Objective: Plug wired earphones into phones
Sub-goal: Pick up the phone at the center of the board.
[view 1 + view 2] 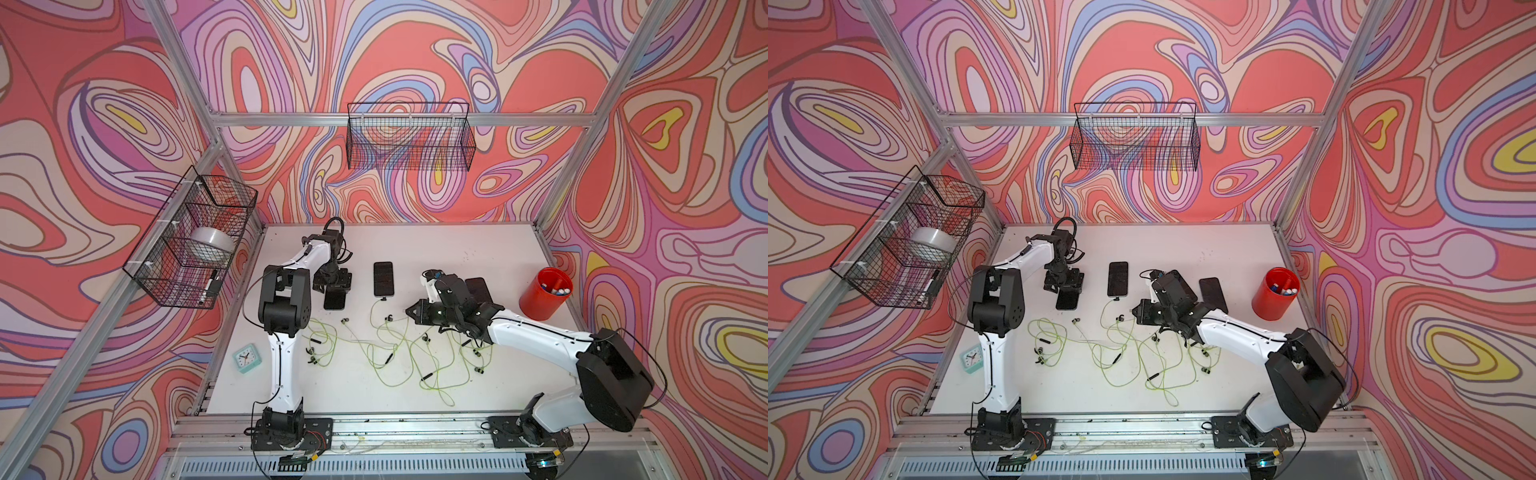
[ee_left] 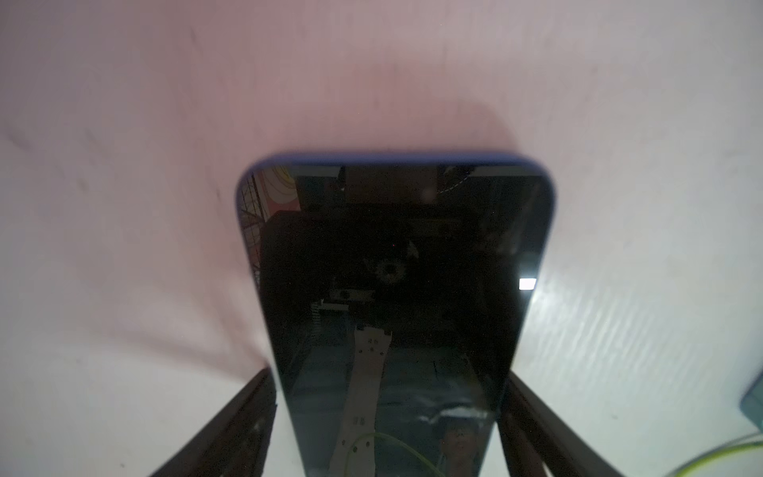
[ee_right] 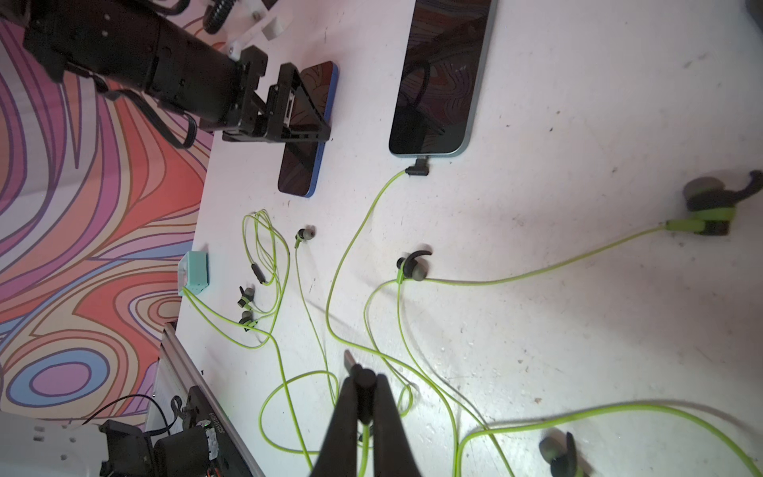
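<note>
The left gripper stood spread astride the blue-edged phone, a finger against each long edge. This was probably to brace it against a push from 6 o'clock, though whether it actually squeezed could not be told. The right gripper was pressed together on a dark plug whose metal tip stuck out ahead. It hovered over the tangled wired earphones at about 4 o'clock of that phone, seemingly meant for its free socket end. The neighbouring phone, at 2 o'clock of the braced one, already had an angled plug seated in its 6 o'clock edge.
</note>
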### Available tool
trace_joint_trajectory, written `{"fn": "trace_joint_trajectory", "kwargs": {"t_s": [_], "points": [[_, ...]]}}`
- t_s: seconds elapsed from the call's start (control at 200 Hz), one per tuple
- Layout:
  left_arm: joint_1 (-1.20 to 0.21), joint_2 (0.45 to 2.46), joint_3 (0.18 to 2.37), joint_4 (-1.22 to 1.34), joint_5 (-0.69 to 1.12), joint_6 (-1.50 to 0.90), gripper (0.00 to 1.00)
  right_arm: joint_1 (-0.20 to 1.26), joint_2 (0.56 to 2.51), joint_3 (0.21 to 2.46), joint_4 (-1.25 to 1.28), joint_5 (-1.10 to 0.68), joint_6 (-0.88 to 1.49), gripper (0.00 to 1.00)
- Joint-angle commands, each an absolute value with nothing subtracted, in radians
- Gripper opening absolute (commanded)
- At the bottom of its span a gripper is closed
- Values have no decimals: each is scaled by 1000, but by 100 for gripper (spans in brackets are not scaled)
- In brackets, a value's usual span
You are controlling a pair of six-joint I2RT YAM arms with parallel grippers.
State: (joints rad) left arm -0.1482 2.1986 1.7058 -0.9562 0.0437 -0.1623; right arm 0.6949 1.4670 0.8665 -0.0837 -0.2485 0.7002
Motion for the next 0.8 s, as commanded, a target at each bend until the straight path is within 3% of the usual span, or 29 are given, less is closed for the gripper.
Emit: {"fn": "trace_joint_trajectory", "kwargs": {"t_s": [0.0, 0.18, 0.376, 0.481, 0.791], "points": [[-147, 2201, 1624, -972, 54, -183, 77, 695, 1438, 860, -98, -230, 690, 0], [-151, 2246, 1677, -1008, 37, -179, 64, 695, 1430, 864, -107, -226, 685, 0], [-153, 2226, 1689, -1011, 3, -179, 59, 695, 1412, 857, -121, -212, 685, 0], [-153, 2219, 1702, -1013, 4, -190, 49, 695, 1422, 863, -120, -214, 679, 0], [-155, 2026, 1571, -907, 65, -407, 30, 695, 1504, 913, -76, -267, 651, 0]]}}
